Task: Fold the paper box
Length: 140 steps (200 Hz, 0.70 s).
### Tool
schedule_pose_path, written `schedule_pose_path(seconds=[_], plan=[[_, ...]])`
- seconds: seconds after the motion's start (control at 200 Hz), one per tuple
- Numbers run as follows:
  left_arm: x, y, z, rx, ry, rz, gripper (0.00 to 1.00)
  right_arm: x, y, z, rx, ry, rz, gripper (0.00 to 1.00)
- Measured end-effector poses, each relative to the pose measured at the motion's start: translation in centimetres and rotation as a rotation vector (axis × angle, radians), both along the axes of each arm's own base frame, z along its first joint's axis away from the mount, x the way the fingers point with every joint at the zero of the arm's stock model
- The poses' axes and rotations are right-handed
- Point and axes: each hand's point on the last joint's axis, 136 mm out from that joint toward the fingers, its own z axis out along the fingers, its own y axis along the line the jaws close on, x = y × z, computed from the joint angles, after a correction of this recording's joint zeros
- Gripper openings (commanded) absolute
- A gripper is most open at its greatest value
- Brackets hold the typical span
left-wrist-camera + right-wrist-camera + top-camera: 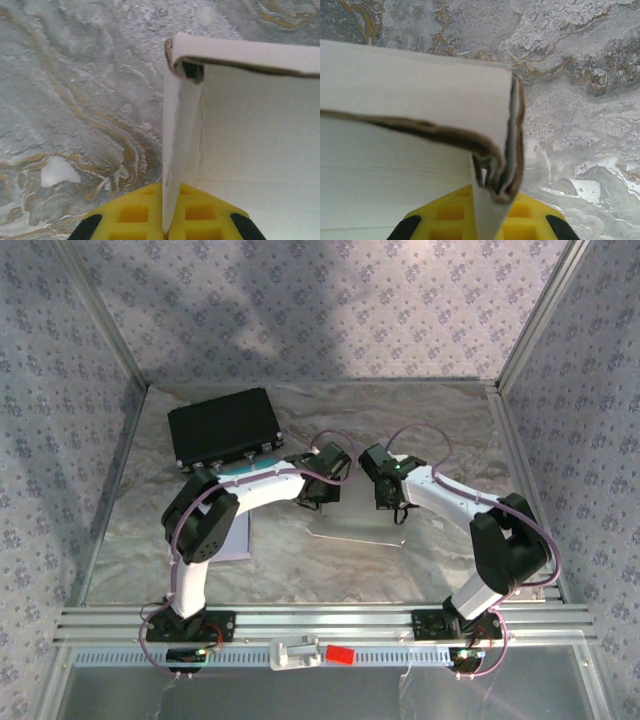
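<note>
The paper box is white card with brown cut edges. In the left wrist view one upright side wall (176,135) runs straight into my left gripper (167,222), whose yellow pads are shut on it; the box floor (260,150) lies to the right. In the right wrist view my right gripper (492,220) is shut on the doubled-over corner wall (512,130) at the box's other end, with a long wall (410,95) stretching left. From above, the left gripper (322,490) and right gripper (386,496) face each other across the box, whose near edge (355,537) shows faintly.
A black case (225,427) lies at the back left. A pale flat sheet (238,537) rests under the left arm. The marbled tabletop (450,420) is walled by patterned panels and metal posts.
</note>
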Motion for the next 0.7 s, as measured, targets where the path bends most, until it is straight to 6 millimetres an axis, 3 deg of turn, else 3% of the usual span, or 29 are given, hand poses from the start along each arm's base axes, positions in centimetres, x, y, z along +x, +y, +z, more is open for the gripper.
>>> schedule_pose_path(seconds=[0.23,0.425,0.7], plan=[[0.1,0.7,0.0,0.036,-0.010,0.037,0.00,0.1,0.7,-0.1,0.033,-0.001,0.008,0.00],[0.5,1.0,-0.3,-0.001,-0.017,0.019,0.28,0.0,0.7,-0.1,0.036,0.002,0.009,0.00],[1.1,2.0,0.8,-0.109,-0.016,0.006,0.35,0.1,0.9,0.2,0.048,-0.014,0.012,0.00]])
